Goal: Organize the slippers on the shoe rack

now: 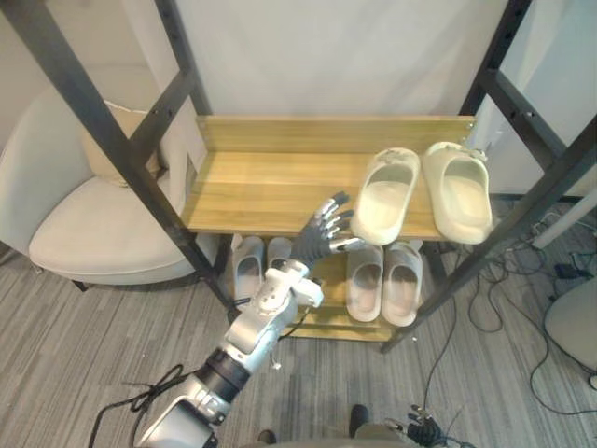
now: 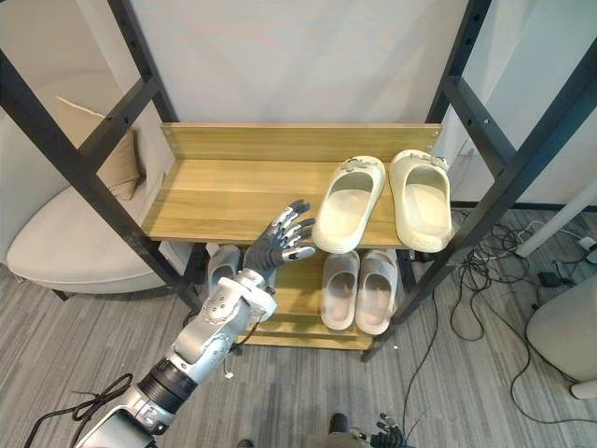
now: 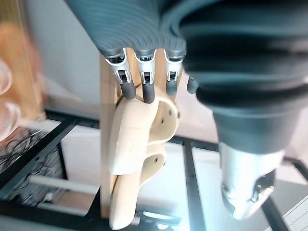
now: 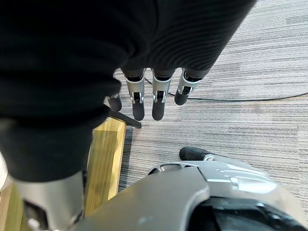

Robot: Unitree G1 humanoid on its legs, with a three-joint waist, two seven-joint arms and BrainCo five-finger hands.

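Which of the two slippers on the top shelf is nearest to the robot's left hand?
The left slipper, just beside the left hand; the right slipper lies farther off, at the shelf's right end.

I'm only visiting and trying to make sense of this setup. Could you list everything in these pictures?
Cream foam slippers: two, cream, side by side on the right of the upper shelf.
Pale slippers: four, off-white, in two pairs on the lower shelf.
Wooden shoe rack: one, light wood shelves in a black metal frame, centre, against the wall.
Rounded armchair: one, white, left of the rack.
Square cushion: one, beige, on the armchair.
Loose cables: several, black, on the floor right of the rack.
Carpet floor: grey, striped.
Left hand: open, at the upper shelf's front edge, by the heel of the left cream slipper.
Right hand: open, fingers hanging above the floor.
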